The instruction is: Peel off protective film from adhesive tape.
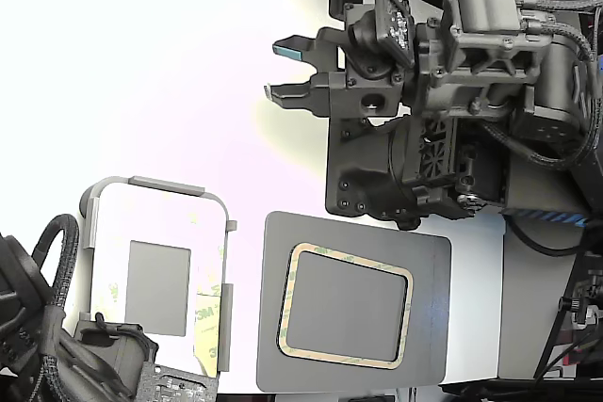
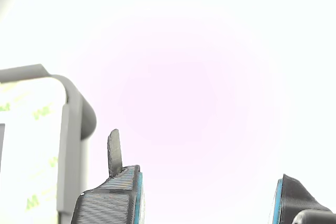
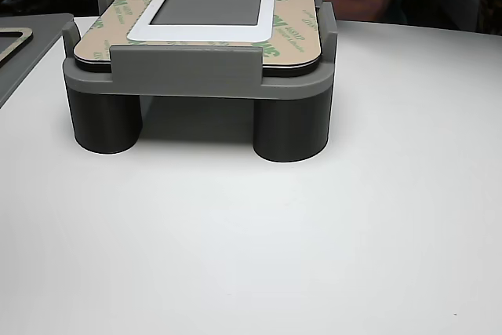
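In the exterior view the gripper (image 1: 285, 68) hangs above the white tabletop (image 1: 151, 72) with its fingers parted and empty, well apart from the grey holder (image 1: 141, 184) carrying the white panel (image 1: 155, 218), where the protective film (image 1: 209, 327) lies along the edge toward the exterior view's right. The wrist view shows the fingers (image 2: 114, 153) spread wide with nothing between them, beside the holder's corner. In the other view the tan, green-printed film (image 3: 294, 17) lies on the adhesive tape edging the panel atop the holder, except for its lifted far-left end.

Bright, washed-out white tabletop (image 3: 314, 233) under strong light
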